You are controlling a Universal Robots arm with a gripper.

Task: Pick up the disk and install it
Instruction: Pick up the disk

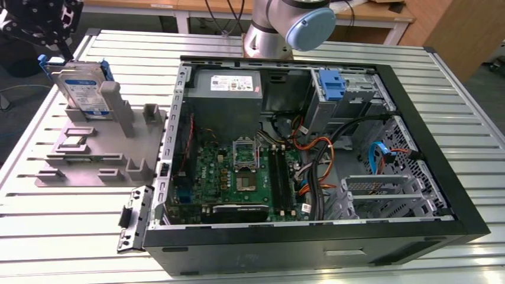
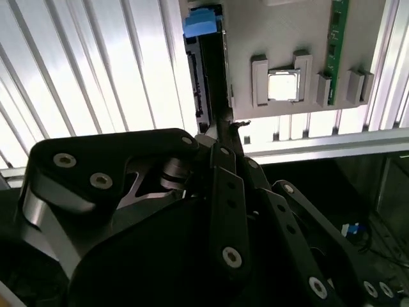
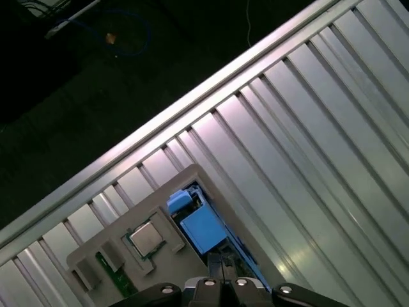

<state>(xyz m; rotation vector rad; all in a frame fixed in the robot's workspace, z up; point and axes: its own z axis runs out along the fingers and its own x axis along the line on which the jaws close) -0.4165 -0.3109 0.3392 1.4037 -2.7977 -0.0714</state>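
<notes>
One disk [image 1: 81,89] stands upright on edge in the one grey fixture [image 1: 83,168], at its corner near the tabletop [image 1: 71,236] rim on the exterior view's left. The single claw [image 1: 61,52] hangs at the disk's upper edge; its fingers are drawn together, but whether they are pinching anything cannot be told. The fixture sits just beside one open computer case [image 1: 316,248], and bare ribbed tabletop lies open on its other sides.

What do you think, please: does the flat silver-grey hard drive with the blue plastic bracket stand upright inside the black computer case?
No: in the exterior view the silver-grey hard drive stands upright in the grey holder beside the black case.
</notes>
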